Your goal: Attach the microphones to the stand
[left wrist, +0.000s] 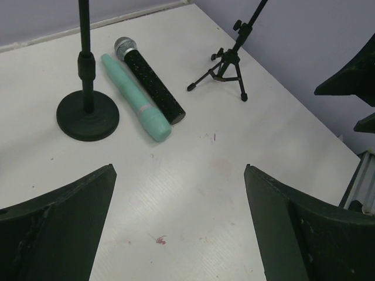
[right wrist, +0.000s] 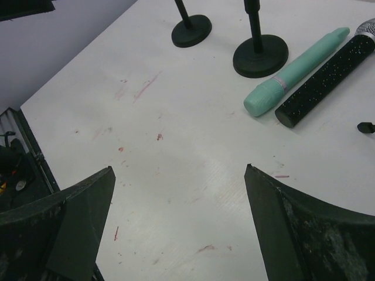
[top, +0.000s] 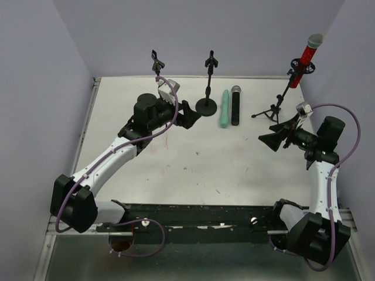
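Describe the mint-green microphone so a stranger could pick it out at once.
On the white table, find the middle stand with the round black base. Two microphones lie flat side by side just right of it; the mint-green microphone is the one nearer the base. Unlike the black microphone beside it, with its silver mesh head, it is mint-green even at the head.

The left gripper (left wrist: pixel 179 170) hangs over the white desk (left wrist: pixel 193 199), its jaws spread wide. Beyond them two microphones lie side by side, not quite touching: the mint-green microphone (left wrist: pixel 135 96) and the black microphone (left wrist: pixel 151 82), silver mesh head at the far end. A round-base stand (left wrist: pixel 88 114) sits just left of them; a tripod stand (left wrist: pixel 225 67) stands apart on the right.
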Robot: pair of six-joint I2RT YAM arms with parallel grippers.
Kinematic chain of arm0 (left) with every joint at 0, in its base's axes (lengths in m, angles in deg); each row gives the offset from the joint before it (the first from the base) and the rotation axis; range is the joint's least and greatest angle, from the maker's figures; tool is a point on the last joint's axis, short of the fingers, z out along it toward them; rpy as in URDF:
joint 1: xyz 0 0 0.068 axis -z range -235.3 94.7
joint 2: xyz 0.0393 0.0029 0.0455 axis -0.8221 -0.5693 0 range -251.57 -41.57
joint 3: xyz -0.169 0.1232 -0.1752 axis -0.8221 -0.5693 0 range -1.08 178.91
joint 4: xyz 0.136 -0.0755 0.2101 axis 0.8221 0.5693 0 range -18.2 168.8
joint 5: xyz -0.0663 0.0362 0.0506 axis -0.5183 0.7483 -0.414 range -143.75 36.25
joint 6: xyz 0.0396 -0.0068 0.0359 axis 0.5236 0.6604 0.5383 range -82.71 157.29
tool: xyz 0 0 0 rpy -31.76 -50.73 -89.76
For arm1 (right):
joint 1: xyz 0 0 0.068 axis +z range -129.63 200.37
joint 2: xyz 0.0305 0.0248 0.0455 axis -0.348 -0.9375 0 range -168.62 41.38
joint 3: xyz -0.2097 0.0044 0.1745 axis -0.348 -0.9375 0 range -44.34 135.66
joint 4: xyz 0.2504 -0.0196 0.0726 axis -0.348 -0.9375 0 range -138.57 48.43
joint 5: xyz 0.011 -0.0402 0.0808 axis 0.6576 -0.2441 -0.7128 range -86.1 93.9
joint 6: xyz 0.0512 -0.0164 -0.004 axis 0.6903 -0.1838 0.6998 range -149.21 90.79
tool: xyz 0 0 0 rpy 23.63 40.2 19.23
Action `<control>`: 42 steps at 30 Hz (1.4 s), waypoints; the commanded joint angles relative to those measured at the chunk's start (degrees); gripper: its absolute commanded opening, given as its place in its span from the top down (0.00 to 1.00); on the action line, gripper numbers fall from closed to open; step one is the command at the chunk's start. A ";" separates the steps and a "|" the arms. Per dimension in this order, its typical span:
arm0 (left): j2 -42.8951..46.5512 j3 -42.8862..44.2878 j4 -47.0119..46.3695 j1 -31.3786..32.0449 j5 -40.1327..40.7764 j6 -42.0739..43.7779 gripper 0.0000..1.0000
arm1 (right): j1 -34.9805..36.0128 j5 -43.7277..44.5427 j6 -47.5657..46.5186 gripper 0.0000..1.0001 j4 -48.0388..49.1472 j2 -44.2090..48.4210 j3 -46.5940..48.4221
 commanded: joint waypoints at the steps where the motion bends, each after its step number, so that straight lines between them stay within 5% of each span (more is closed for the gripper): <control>1: -5.24 5.20 -4.03 1.77 -3.52 4.71 0.02 | 0.04 -3.43 0.55 0.00 1.15 0.31 -0.40; 7: -15.26 12.33 -7.62 1.85 -5.19 5.86 0.02 | 0.04 -3.35 0.55 0.01 0.97 -0.04 -0.40; 14: -25.54 17.07 -17.03 2.12 2.87 5.25 0.06 | -0.05 -3.70 0.64 0.00 0.79 -0.04 -0.22; 42: -48.67 44.85 -13.08 2.29 19.94 1.03 0.27 | -0.05 -4.93 0.64 0.00 -0.52 -0.57 1.09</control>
